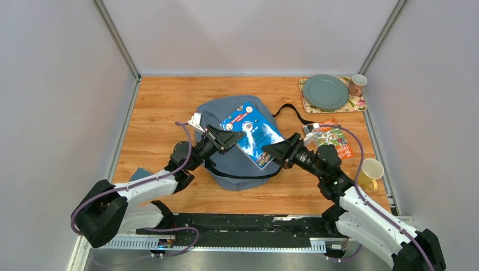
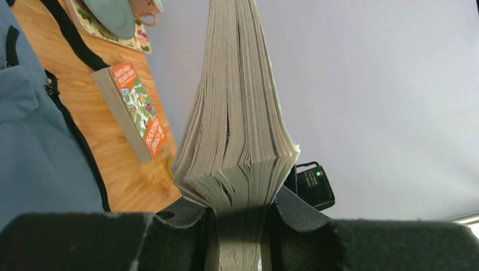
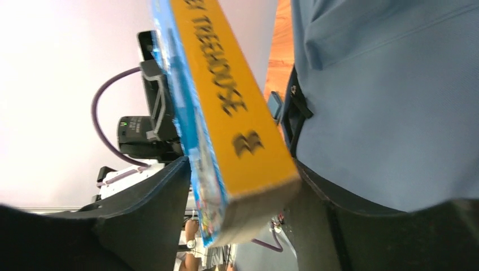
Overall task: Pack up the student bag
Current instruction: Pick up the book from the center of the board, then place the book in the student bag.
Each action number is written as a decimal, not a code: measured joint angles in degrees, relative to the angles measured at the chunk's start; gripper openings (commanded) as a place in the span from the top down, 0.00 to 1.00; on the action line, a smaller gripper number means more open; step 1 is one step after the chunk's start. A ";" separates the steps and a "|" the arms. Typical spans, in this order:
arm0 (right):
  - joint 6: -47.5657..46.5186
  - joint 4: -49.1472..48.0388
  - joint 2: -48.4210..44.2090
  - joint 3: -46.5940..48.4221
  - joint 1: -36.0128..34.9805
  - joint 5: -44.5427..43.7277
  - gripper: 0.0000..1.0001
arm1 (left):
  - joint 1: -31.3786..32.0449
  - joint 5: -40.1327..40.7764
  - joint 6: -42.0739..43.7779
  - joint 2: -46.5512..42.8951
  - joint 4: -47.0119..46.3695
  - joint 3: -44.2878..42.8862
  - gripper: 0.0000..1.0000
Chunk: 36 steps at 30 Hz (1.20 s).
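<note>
The student bag (image 1: 217,113), grey-blue with dark zips, lies flat at the table's middle, a black strap trailing to the right. Tilted above the bag is a blue-covered book (image 1: 251,132) with a yellow spine (image 3: 231,107). My left gripper (image 1: 223,137) is shut on its page edge (image 2: 240,113) at the upper left. At the lower right corner my right gripper (image 1: 271,151) reaches around the book, jaws open either side of the spine with a narrow gap showing. The bag (image 3: 384,101) fills the right of the right wrist view.
A second book (image 1: 334,141) with an orange and green cover lies right of the bag. A yellow cup (image 1: 370,172) stands at the right edge. At the back right a placemat (image 1: 358,103) holds a green plate (image 1: 325,92) and a pink mug (image 1: 356,84).
</note>
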<state>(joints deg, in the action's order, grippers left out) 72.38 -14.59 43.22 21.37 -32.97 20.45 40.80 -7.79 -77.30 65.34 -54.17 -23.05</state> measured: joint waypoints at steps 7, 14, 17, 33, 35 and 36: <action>1.64 -4.66 0.13 0.04 -0.24 -0.02 0.98 | -0.09 -1.29 -2.23 2.27 -3.17 0.46 1.00; 1.44 -2.23 -3.30 0.09 -0.37 -1.29 1.00 | -0.09 -3.39 -1.66 2.62 -2.25 -0.55 0.28; -0.11 2.38 -7.21 0.15 -0.39 -2.86 1.00 | -0.11 -6.43 1.49 2.60 5.49 -3.67 0.18; -9.79 46.21 -30.80 9.90 -0.37 -28.20 1.00 | 1.20 -10.16 53.51 6.60 62.75 -29.88 0.15; -10.80 50.69 -32.30 11.45 -0.35 -31.54 1.00 | 3.13 -10.12 60.13 7.76 68.08 -30.82 0.16; -11.06 52.17 -32.65 12.07 -0.35 -32.70 1.00 | 4.44 -10.16 63.08 8.46 70.40 -31.45 0.16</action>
<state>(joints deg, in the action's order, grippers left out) 61.32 37.58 10.57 33.43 -33.32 -12.25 45.23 -17.96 -14.22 73.80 16.23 -54.50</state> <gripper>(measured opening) 0.266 0.845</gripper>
